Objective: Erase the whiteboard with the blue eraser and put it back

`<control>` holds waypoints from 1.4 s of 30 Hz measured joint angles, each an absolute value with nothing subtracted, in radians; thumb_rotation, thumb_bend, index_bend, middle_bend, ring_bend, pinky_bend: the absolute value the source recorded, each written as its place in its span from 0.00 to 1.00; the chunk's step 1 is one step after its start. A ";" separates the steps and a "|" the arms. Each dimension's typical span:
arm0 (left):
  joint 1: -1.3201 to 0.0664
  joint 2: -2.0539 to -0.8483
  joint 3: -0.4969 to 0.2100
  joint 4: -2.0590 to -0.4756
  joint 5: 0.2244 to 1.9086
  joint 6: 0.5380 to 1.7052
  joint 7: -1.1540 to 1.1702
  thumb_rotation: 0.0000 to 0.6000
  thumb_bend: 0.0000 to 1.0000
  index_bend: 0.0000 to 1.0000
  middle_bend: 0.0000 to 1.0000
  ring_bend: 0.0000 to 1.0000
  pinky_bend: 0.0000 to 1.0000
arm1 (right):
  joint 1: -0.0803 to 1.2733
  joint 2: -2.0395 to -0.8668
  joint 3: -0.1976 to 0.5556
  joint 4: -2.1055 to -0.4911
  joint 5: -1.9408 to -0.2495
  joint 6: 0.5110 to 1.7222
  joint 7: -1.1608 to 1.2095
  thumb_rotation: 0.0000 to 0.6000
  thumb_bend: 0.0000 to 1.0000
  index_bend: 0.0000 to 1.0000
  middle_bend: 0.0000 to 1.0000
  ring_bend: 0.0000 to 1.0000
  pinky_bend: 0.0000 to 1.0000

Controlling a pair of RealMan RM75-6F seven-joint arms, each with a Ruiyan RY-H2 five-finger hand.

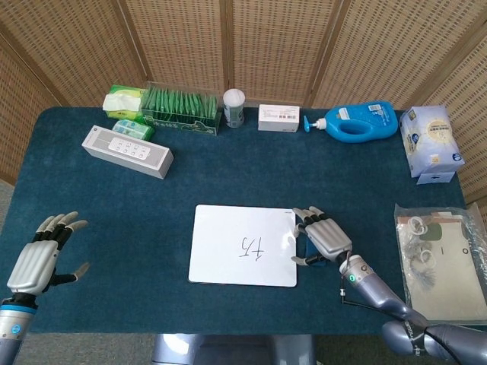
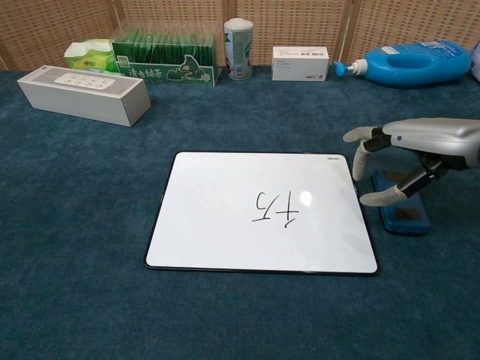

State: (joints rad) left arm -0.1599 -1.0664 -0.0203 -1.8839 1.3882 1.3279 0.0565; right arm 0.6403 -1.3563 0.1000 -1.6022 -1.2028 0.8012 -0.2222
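The whiteboard (image 1: 243, 244) (image 2: 259, 211) lies flat near the table's front, with a small black scribble at its middle. Just right of it the blue eraser (image 2: 403, 211) rests on the cloth; in the head view my right hand (image 1: 323, 237) covers nearly all of it. My right hand (image 2: 409, 150) hovers over the eraser with spread fingers, thumb pointing down at the board's right edge, and it grips nothing. My left hand (image 1: 36, 261) floats open at the table's front left, seen only in the head view.
Along the back stand a white power strip box (image 1: 127, 150), a green packet tray (image 1: 179, 110), a tissue pack (image 1: 125, 100), a white jar (image 1: 233, 107), a small white box (image 1: 278, 118) and a blue bottle (image 1: 358, 123). A tissue box (image 1: 431, 141) and a plastic bag (image 1: 437, 258) sit right.
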 measured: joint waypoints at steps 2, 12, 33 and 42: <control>-0.158 -1.066 -0.019 -1.880 1.388 1.328 0.053 1.00 0.32 0.19 0.12 0.04 0.00 | 0.648 -1.359 0.100 -1.598 -1.191 0.792 -0.233 0.55 0.24 0.36 0.00 0.00 0.00; -0.158 -1.066 -0.020 -1.868 1.390 1.327 0.040 1.00 0.32 0.19 0.12 0.04 0.00 | 0.695 -1.373 0.092 -1.580 -1.090 0.767 -0.334 0.33 0.24 0.38 0.00 0.00 0.00; -0.158 -1.070 -0.018 -1.887 1.406 1.337 0.059 1.00 0.32 0.19 0.12 0.04 0.00 | 0.693 -1.313 0.046 -1.597 -0.994 0.827 -0.405 0.28 0.23 0.45 0.00 0.00 0.00; -0.160 -1.071 -0.017 -1.893 1.413 1.339 0.064 1.00 0.32 0.19 0.12 0.04 0.00 | 0.678 -1.288 0.030 -1.606 -0.966 0.853 -0.418 0.28 0.23 0.46 0.00 0.00 0.00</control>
